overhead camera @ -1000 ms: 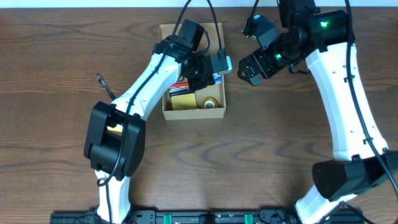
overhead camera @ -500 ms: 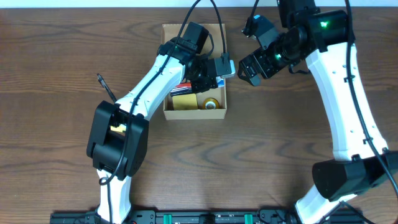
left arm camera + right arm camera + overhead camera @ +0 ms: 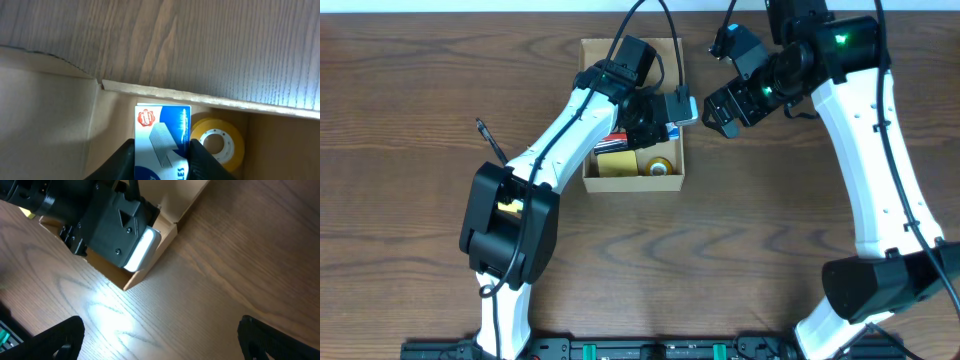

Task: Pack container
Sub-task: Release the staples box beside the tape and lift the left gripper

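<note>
Wide brown table (image 3: pixel 770 270), two white arms over it, and the action is all on the far side. There, a little left of centre, sits the container (image 3: pixel 630 182), flap thrown back, mouth up.

The left hand (image 3: pixel 162 152) is down inside it, fingers opening on both sides of a blue staple box (image 3: pixel 162 130), just above the floor by the near wall. The right hand (image 3: pixel 723 108) hangs off the container's right side, fingers spread wide, carrying nothing.

The risk, for me, is the drop. A yellow tape roll (image 3: pixel 217 145) lies just beside the staple box. Let go at a tilt and the box could land on the roll's edge and sit crooked, which would trouble the flap later. The left wrist also hangs right over the container's right wall, so a careless lift could catch the cardboard and drag the whole thing. And that right hand is close enough to clip its partner.

The count: two arms, one container, one staple box, one tape roll, and one dark pen (image 3: pixel 488 140) lying out on the table, unpacked. Other bits inside the container, I can't make out.
</note>
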